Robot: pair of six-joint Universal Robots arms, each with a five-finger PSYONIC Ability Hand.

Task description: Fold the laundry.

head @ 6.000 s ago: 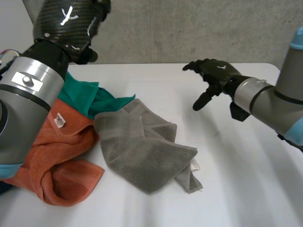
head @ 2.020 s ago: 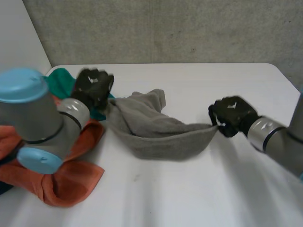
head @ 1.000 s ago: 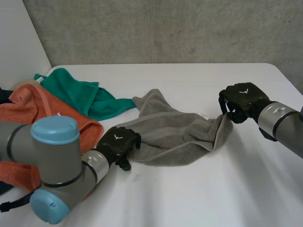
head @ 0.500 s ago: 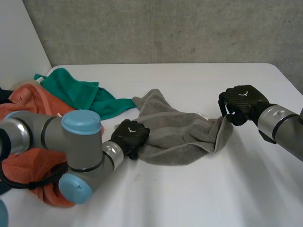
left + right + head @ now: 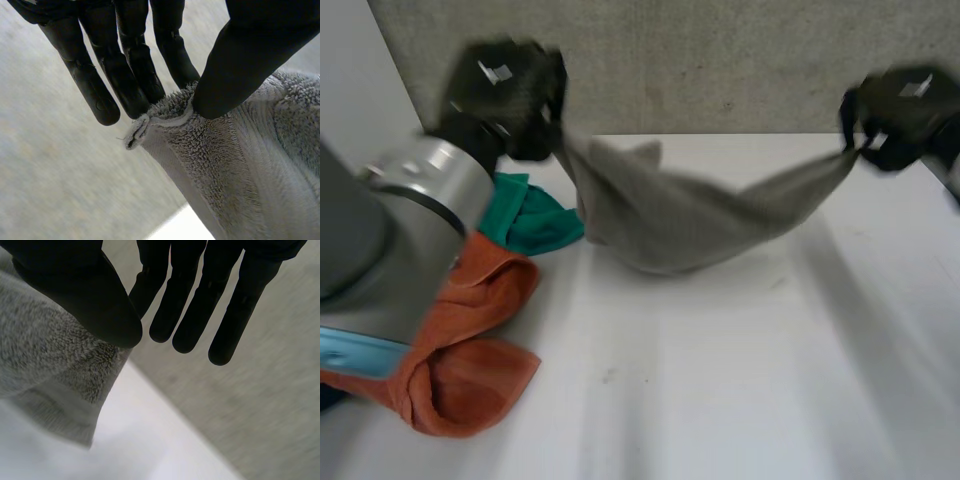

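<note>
I hold the grey towel [image 5: 690, 225] strung 9-to-3 above the table [image 5: 720, 380], left hand [image 5: 505, 95] pinching its 9 o'clock corner thumb-to-fingers, right hand [image 5: 895, 115] pinching the 3 o'clock corner likewise, belly sagging toward 6 midway between them.

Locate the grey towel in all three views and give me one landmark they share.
Head view: the grey towel hangs stretched between the left hand and the right hand, sagging toward the table.
Left wrist view: its corner is pinched between the left hand's thumb and fingers.
Right wrist view: its end sits pinched under the right hand's thumb.
Shared landmark: the white table beneath the towel.
</note>
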